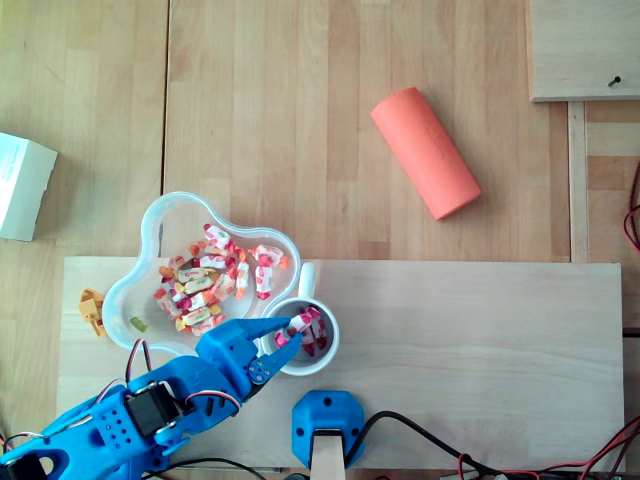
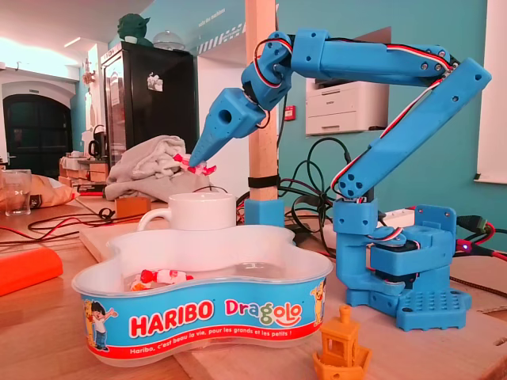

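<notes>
My blue gripper (image 1: 292, 328) (image 2: 192, 165) hangs above a white mug (image 1: 308, 334) (image 2: 195, 211), shut on a red-and-white wrapped candy (image 1: 301, 321) (image 2: 195, 166). In the overhead view the mug holds a few more wrapped candies. Beside the mug stands a clear flower-shaped Haribo tub (image 1: 152, 232) (image 2: 202, 307) with several wrapped candies (image 1: 212, 277) (image 2: 158, 277) in it. In the overhead view the tub lies up and left of the mug, touching it or nearly so.
An orange cylinder (image 1: 425, 152) (image 2: 24, 271) lies on the table beyond the board. A white box (image 1: 22, 186) sits at the left edge. A small orange toy boat (image 2: 341, 343) (image 1: 92, 309) stands by the tub. The blue post base (image 1: 328, 427) and cables (image 1: 470, 452) run along the near edge.
</notes>
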`<state>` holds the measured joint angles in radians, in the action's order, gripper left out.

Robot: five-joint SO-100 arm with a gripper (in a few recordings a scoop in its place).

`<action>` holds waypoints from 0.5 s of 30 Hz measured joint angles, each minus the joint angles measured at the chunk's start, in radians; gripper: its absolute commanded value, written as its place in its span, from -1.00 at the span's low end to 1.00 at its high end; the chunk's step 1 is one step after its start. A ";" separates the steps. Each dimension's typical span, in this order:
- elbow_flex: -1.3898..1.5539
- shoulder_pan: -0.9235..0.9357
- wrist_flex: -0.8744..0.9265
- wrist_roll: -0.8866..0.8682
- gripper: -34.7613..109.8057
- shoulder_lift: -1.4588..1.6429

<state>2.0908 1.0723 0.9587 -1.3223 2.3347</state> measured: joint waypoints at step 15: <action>0.000 0.000 0.005 0.000 -0.21 0.000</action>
<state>2.0908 1.0723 0.9633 -1.3223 2.3347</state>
